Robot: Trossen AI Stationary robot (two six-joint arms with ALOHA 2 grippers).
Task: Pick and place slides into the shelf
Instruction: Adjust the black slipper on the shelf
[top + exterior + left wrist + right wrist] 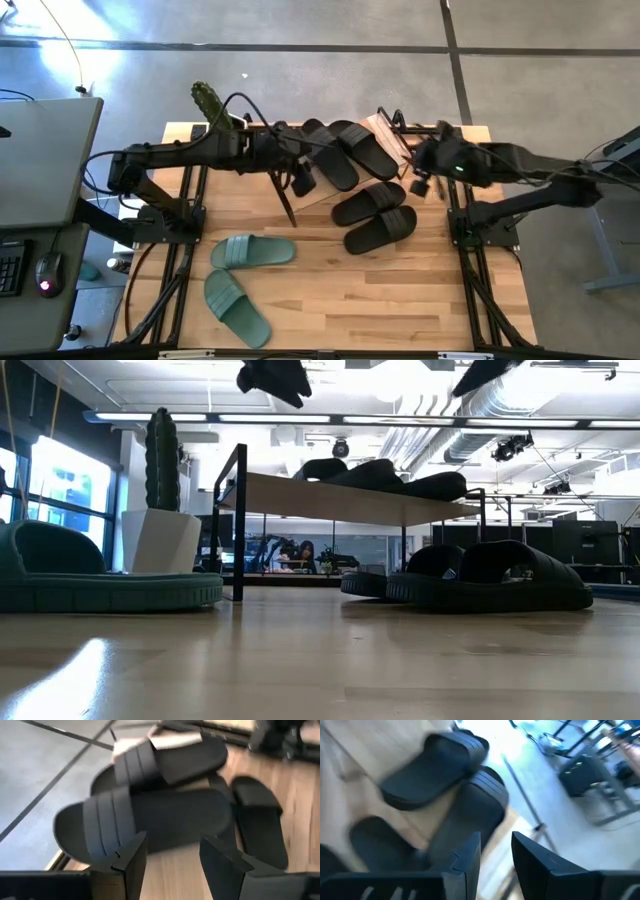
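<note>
The shelf (384,131) stands at the table's far middle; the low view shows its wooden top board (330,500). Two black slides (328,158) (366,146) lie side by side on its top board. Two more black slides (368,203) (381,230) lie on the table in front of the shelf. Two sage green slides (252,250) (236,305) lie at the near left. My left gripper (170,862) is open and empty, above the shelf's left near corner (303,180). My right gripper (496,852) is open and empty, above the shelf's right end (425,185).
A cactus in a white pot (207,100) stands at the table's far left corner, beside the shelf. A desk with a mouse (47,272) lies beyond the table's left edge. Bare wood (400,300) fills the near right of the table.
</note>
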